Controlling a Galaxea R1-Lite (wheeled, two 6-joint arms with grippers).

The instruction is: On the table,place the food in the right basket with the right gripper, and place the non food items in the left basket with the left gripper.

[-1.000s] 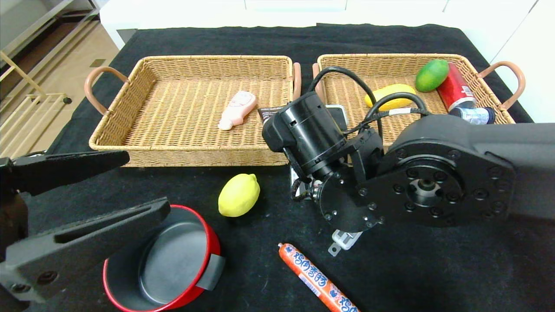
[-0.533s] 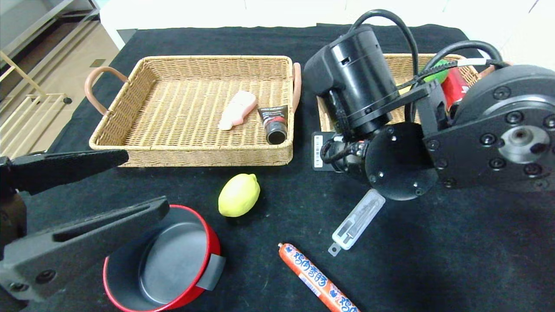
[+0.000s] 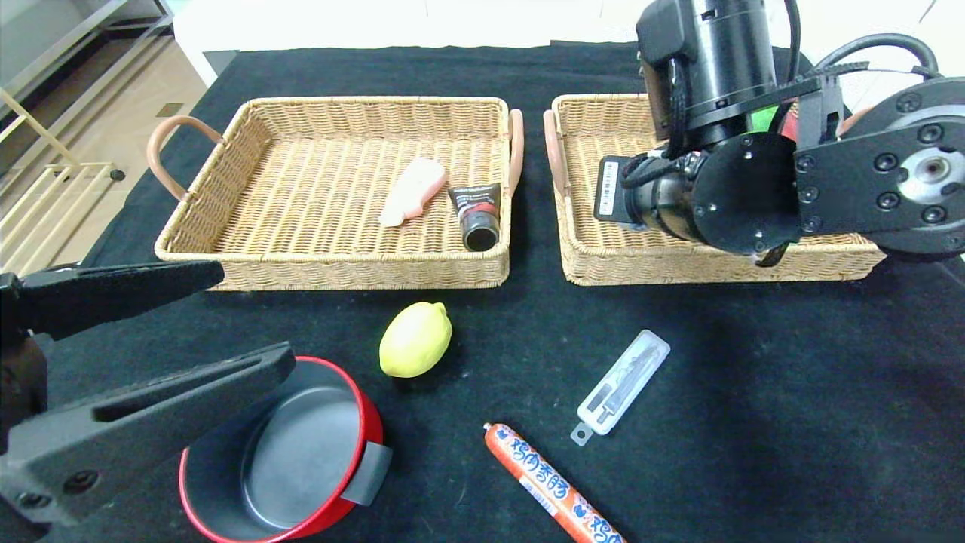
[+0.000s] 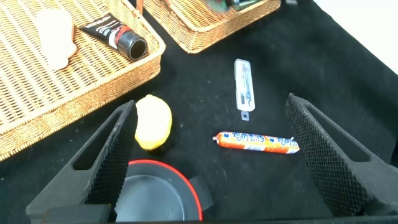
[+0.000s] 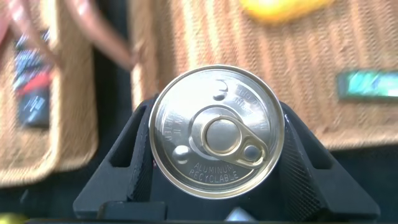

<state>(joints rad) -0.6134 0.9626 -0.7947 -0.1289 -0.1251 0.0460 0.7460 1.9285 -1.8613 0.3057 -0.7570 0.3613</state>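
While the right pincer [image 5: 214, 186] clamps a can [image 5: 216, 132] between its dark ridged jaws, the arm hangs over the right basket [image 3: 603, 260], near that basket's inner end. Seen from the right wrist, the can shows only its bright aluminium lid with a pull tab, upright in the grip and filling the gap between the jaws; its body is hidden. Woven basket floor lies beneath it, with a yellow fruit [image 5: 277, 9] farther in.

Judged from this, the step in hand is carrying food to the right basket, and the carry looks nearly over. Next comes lowering the can onto bare weave, short of the fruit and the rim, then spreading the jaws and lifting straight out so the can is not dragged or tipped.

Farther out, the left pincer [image 4: 211, 146] waits wide open and empty, low at the near-left above a red pan [image 3: 283, 452] on the tabletop [image 3: 754, 422]. Around it lie a lemon [image 3: 415, 339], a sausage [image 3: 554, 486] and a clear blade case [image 3: 623, 381], all still unsorted. A pink bottle [image 3: 412, 191] and a black tube [image 3: 477, 215] already rest in the left basket [image 3: 332, 268].
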